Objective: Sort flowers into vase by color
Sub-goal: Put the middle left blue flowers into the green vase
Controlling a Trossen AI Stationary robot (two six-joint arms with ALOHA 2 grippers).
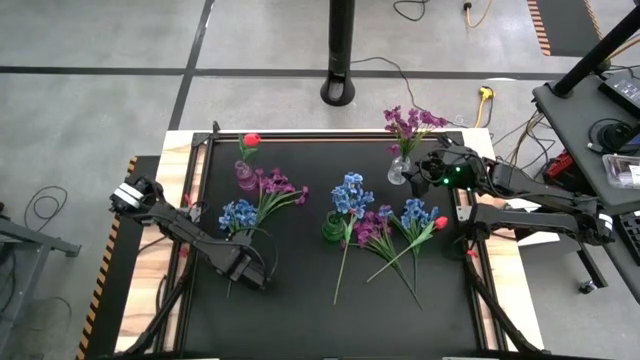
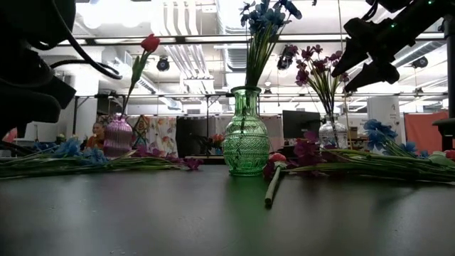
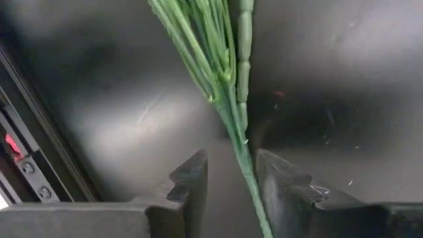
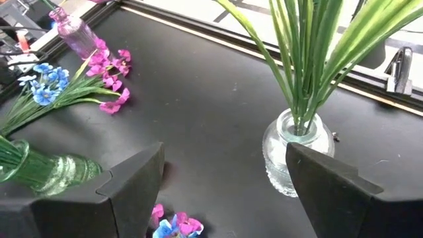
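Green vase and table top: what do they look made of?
Green vase: looks like translucent tinted glass, glossy with an embossed pattern; stems show faintly through the neck. Could be clear plastic.
Table top: black, smooth and semi-matte, with soft light reflections in the low view; likely a coated board or mat, exact material unclear.

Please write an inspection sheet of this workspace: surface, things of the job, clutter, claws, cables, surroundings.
Surface: black mat on a wooden table.
Job's things: pink vase holds a red tulip; green vase holds blue flowers; clear vase holds purple flowers. Loose flowers lie in two piles, one on the left, one on the right.
Clutter: nothing seen.
Claws: left claw is low over the mat, fingers on either side of a green stem, not clamped; right claw is open, near the clear vase.
Cables: loose cables on the floor.
Surroundings: black pole base; office room behind.
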